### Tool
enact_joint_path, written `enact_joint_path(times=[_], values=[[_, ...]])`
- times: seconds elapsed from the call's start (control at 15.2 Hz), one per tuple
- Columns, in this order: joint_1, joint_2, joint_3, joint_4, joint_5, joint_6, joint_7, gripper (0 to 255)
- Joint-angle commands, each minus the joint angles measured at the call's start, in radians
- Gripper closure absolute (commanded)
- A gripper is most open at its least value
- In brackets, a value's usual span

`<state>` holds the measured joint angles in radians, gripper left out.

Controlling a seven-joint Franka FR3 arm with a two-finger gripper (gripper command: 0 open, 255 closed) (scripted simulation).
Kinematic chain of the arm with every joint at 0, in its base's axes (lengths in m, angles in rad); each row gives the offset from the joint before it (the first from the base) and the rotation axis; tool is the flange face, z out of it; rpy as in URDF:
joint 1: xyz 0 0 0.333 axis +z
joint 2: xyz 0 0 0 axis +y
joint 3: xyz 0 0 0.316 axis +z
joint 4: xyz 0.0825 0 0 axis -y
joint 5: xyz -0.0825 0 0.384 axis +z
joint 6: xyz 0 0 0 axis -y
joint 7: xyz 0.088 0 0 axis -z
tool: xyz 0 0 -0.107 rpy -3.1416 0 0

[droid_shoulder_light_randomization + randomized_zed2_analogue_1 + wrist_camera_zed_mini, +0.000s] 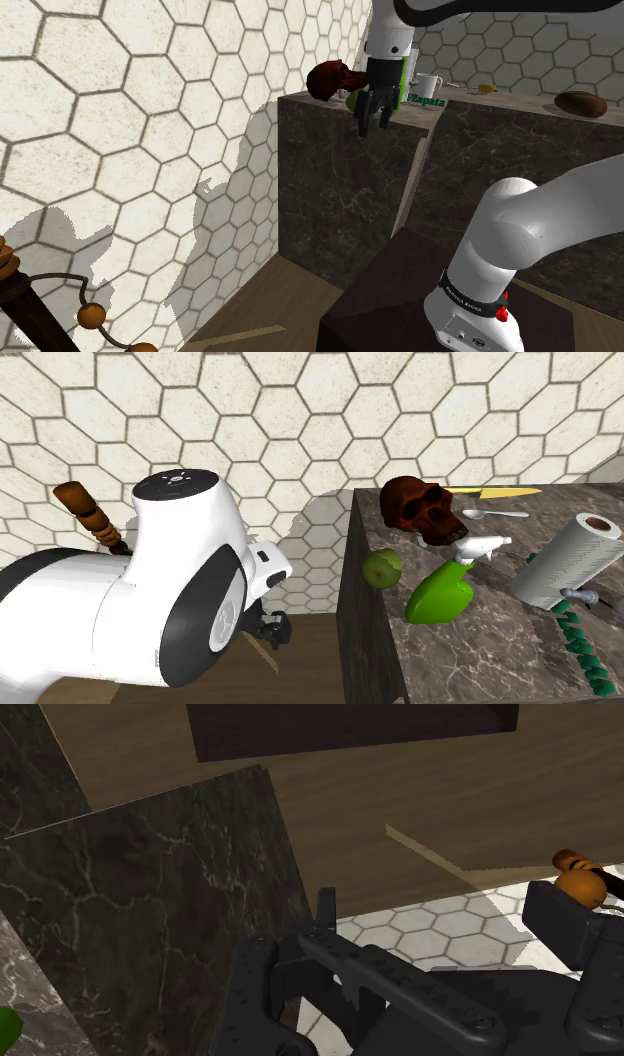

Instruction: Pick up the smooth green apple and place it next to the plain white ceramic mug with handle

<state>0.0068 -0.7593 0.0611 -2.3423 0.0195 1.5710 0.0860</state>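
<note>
The end effector [373,128] hangs just off the end edge of the counter [470,652], beside its dark side wall and a bit lower than the top; its two fingers are spread apart and hold nothing; the green apple [381,567] sits on the counter top, right by that same edge; it is higher than the end effector and does not touch it; the apple is round, so it has no long side; a small dark dip on it seems to face up; a brown skull [420,507] is near it, toward the wall; a green spray bottle [445,592] is just beside it; the white mug [428,85] stands farther along the counter, past the bottle
</note>
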Motion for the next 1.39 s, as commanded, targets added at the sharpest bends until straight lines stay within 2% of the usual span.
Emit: enact_joint_path(times=[0.0, 0.33, 0.66, 0.99, 1.32], values=[[0.0, 0.0, 0.0, 0.0, 0.0, 0.0, 0.0, 0], [0.027, -0.14, -0.055, -0.165, -0.222, 0.14, -0.279, 0], [0.038, -0.249, -0.161, -0.303, -0.457, 0.341, -0.554, 0], [0.039, -0.287, -0.322, -0.381, -0.697, 0.603, -0.823, 0], [0.072, -0.234, -0.522, -0.369, -0.915, 0.898, -1.081, 0]])
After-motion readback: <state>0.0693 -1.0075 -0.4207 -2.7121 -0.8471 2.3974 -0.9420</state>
